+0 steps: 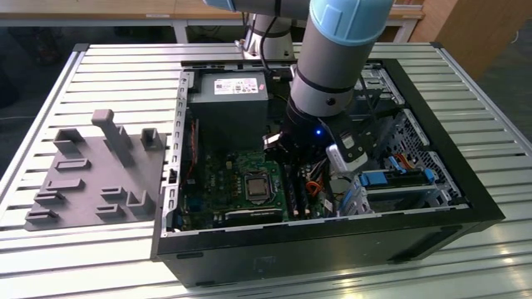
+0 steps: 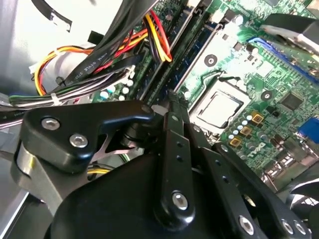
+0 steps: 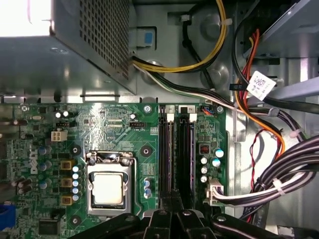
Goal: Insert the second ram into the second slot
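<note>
My gripper (image 1: pixel 293 151) hangs inside the open computer case (image 1: pixel 465 187), low over the motherboard's memory slots (image 3: pixel 172 154). In both wrist views its fingers (image 2: pixel 168 107) are drawn together at the near end of the slots (image 2: pixel 164 74), beside the processor socket (image 3: pixel 107 189). A thin blue-green strip, seemingly the second ram (image 2: pixel 192 52), runs edge-up along a slot away from the fingertips. I cannot tell whether the fingertips touch it. Long dark sticks or slots (image 1: pixel 301 194) also appear in the exterior view just in front of the gripper.
Bundles of black, yellow and red cables (image 3: pixel 279 174) crowd the side of the slots. The power supply (image 1: pixel 228 99) fills the case's far corner. Drive bays (image 1: pixel 399 177) sit on the exterior view's right. A grey holder fixture (image 1: pixel 96 171) lies on the slatted table (image 1: pixel 50 99) to the left.
</note>
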Robot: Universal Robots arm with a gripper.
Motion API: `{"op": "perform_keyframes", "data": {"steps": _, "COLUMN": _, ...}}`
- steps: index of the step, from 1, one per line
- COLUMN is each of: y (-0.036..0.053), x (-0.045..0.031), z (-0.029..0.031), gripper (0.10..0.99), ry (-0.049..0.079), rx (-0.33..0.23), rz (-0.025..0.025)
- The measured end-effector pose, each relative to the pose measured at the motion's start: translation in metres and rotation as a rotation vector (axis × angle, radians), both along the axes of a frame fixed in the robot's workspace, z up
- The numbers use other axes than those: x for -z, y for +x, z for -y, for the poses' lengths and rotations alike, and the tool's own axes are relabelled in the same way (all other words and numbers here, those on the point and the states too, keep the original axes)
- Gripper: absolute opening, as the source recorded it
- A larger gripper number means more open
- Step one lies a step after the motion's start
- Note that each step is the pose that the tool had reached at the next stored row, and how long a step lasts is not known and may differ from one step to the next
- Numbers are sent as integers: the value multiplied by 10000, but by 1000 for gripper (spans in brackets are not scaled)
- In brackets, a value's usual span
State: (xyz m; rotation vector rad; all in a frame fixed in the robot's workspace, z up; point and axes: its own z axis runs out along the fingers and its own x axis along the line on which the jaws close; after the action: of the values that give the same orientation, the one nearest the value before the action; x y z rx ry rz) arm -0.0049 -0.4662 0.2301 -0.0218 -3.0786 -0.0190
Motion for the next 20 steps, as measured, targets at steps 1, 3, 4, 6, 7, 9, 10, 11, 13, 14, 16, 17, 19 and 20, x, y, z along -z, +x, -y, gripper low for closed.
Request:
{"op": "perform_keyframes", "data": {"steps": 1, "y": 0, "x": -7, "z": 0, "gripper": 106, "ry": 1, "rx": 1, "rz": 0}}
{"op": "perform_keyframes", "data": {"steps": 3, "y": 0, "x": -21, "z": 0, "gripper": 106, "ry": 0, "rx": 0, "rz": 0}}
{"op": "perform_keyframes", "data": {"steps": 4, "y": 0, "x": -22, "z": 0, "gripper": 106, "ry": 2, "rx": 0, "rz": 0}}
{"op": "perform_keyframes", "data": {"steps": 6, "y": 0, "x": -29, "z": 0, "gripper": 106, "ry": 1, "rx": 0, "rz": 0}}
{"op": "perform_keyframes", "data": {"steps": 7, "y": 0, "x": -32, "z": 0, "gripper": 106, "ry": 2, "rx": 0, "rz": 0}}
{"op": "perform_keyframes", "data": {"steps": 9, "y": 0, "x": -38, "z": 0, "gripper": 106, "ry": 3, "rx": 0, "rz": -1}}
{"op": "perform_keyframes", "data": {"steps": 10, "y": 0, "x": -41, "z": 0, "gripper": 106, "ry": 2, "rx": 0, "rz": -1}}
{"op": "perform_keyframes", "data": {"steps": 11, "y": 0, "x": -46, "z": 0, "gripper": 106, "ry": 0, "rx": 0, "rz": -2}}
{"op": "perform_keyframes", "data": {"steps": 13, "y": 0, "x": -55, "z": 0, "gripper": 106, "ry": 2, "rx": 0, "rz": -1}}
{"op": "perform_keyframes", "data": {"steps": 14, "y": 0, "x": -59, "z": 0, "gripper": 106, "ry": 2, "rx": 0, "rz": -1}}
{"op": "perform_keyframes", "data": {"steps": 16, "y": 0, "x": -69, "z": 0, "gripper": 106, "ry": 1, "rx": 0, "rz": -2}}
{"op": "perform_keyframes", "data": {"steps": 17, "y": 0, "x": -75, "z": 0, "gripper": 106, "ry": 1, "rx": 0, "rz": -1}}
{"op": "perform_keyframes", "data": {"steps": 19, "y": 0, "x": -82, "z": 0, "gripper": 106, "ry": 3, "rx": 0, "rz": -1}}
{"op": "perform_keyframes", "data": {"steps": 20, "y": 0, "x": -89, "z": 0, "gripper": 106, "ry": 3, "rx": 0, "rz": -1}}
